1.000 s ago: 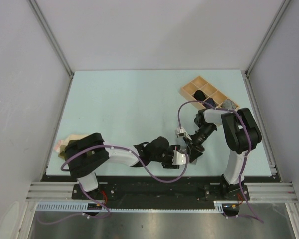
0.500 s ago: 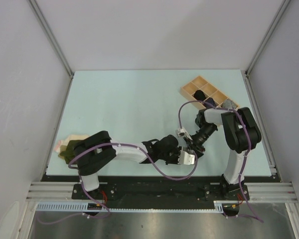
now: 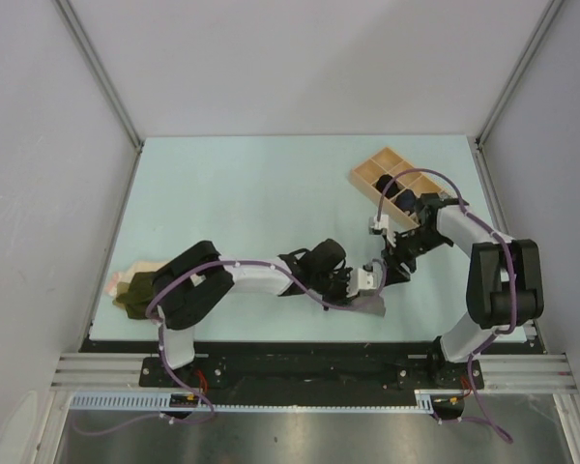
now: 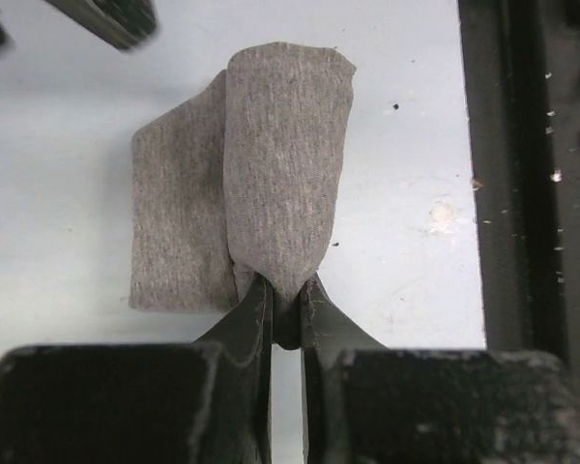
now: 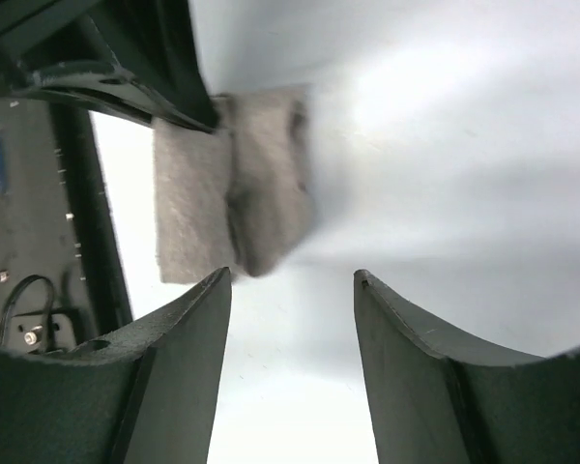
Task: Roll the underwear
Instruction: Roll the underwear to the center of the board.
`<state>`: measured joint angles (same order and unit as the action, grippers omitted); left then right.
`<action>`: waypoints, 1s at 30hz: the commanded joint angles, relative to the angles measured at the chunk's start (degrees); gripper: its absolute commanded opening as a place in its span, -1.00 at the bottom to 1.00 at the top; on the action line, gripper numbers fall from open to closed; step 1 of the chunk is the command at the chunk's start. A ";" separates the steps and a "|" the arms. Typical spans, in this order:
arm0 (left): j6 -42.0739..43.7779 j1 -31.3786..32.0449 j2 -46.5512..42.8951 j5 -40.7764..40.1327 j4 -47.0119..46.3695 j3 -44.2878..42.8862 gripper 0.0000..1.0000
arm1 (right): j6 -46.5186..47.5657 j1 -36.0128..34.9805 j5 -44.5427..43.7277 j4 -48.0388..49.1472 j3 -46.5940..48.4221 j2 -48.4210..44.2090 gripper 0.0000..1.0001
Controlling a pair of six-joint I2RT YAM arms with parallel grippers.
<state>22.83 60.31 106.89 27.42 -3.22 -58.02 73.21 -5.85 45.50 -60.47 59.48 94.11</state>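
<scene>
the left gripper (image 4: 286,293) pinches the near end of the grey underwear (image 4: 275,164), jaws almost together, its arm stretched low along the near edge of the table (image 3: 251,203). the cloth lies half rolled, one flap flat. the right gripper (image 5: 292,280) hangs open, the cloth ahead of its fingertips.

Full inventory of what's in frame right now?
grey underwear: 1, grey, partly rolled, near table edge, centre
underwear pile: at least 2, olive green and pale pink-beige, near-left corner
dark garments: count unclear, dark, in tray compartments
wooden tray: 1, light wood, far right
table: 1, pale blue-green
left gripper: shut on the grey underwear
right gripper: open, empty, beside the cloth
</scene>
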 commanded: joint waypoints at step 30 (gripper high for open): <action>-11.40 -12.59 32.94 31.46 37.59 -27.85 -0.77 | 2.83 -9.62 -0.40 12.82 -10.18 -9.91 0.53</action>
<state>10.11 46.41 132.99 68.71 26.00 -87.64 81.54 -12.25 48.56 -53.17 49.76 83.48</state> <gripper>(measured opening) 0.122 0.764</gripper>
